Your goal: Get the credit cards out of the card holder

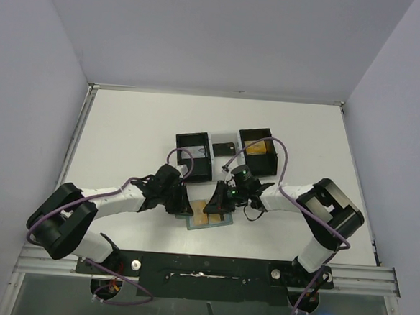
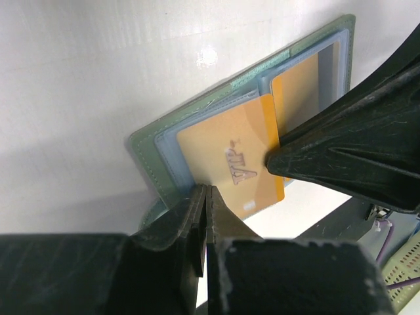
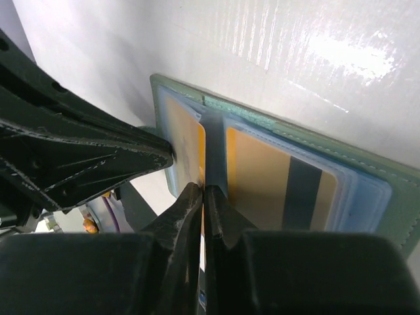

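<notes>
The sage-green card holder (image 1: pixel 207 224) lies open on the table between both grippers. It shows in the left wrist view (image 2: pixel 147 154) and the right wrist view (image 3: pixel 394 213). A gold-orange card marked VIP (image 2: pixel 223 157) sticks partway out of its pocket across the fold. My right gripper (image 1: pixel 214 205) (image 3: pixel 203 191) is shut on that card's edge (image 3: pixel 189 141). My left gripper (image 1: pixel 181 204) (image 2: pixel 207 190) is shut, its tips resting at the holder's left end. A second gold card with a dark stripe (image 3: pixel 262 177) (image 2: pixel 298 92) sits in the other pocket.
Two black square open-topped boxes (image 1: pixel 193 156) (image 1: pixel 259 150) stand just behind the holder. A pale flat piece with a small dark card (image 1: pixel 222 147) lies between them. White walls close the table on three sides.
</notes>
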Motion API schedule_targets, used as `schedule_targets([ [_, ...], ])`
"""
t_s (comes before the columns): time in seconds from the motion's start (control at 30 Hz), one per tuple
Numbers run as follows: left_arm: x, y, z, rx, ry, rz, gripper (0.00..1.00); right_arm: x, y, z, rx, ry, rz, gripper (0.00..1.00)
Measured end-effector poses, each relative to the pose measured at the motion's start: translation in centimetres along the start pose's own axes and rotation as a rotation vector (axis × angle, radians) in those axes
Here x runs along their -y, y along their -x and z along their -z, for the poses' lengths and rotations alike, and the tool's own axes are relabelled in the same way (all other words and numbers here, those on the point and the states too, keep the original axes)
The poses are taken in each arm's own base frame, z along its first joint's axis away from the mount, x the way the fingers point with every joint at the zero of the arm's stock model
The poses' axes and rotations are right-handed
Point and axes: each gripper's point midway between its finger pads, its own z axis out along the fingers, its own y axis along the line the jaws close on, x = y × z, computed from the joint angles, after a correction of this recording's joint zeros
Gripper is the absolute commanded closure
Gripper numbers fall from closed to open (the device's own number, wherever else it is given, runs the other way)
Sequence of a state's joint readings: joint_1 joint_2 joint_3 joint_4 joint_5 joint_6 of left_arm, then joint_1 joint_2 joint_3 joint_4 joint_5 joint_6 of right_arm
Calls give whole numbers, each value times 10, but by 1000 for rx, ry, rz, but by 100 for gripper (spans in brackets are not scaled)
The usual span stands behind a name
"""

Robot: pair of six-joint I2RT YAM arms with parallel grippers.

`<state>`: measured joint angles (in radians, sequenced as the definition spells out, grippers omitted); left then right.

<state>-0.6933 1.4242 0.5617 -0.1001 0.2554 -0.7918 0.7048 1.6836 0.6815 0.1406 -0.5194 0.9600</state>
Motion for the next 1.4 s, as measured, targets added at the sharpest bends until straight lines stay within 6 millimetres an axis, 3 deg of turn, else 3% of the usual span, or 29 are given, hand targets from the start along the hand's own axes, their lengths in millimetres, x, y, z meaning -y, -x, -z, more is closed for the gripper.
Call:
schedule_targets([
  [0.17,3,1,-2,9,-6,-10,98,-2,0,10,7,39,9,100],
  [0.5,3,1,-2,11,-3,-16,98,14,7,27,11,36,9,100],
  [0.7,0,3,2,19,20,-22,77,19,11,34,19,37,5,99],
  [0.87,0,7,11,53,36,-27,70,18,9,33,14,40,13,99],
  [1.0,16,15,18,89,-28,-31,68,18,7,31,17,45,0,98],
  [1.2,44,20,11,79,-162,-31,81,17,8,31,22,50,-14,97],
  [1.4,32,3,-11,-2,-128,-9,94,15,7,30,25,54,-17,95],
])
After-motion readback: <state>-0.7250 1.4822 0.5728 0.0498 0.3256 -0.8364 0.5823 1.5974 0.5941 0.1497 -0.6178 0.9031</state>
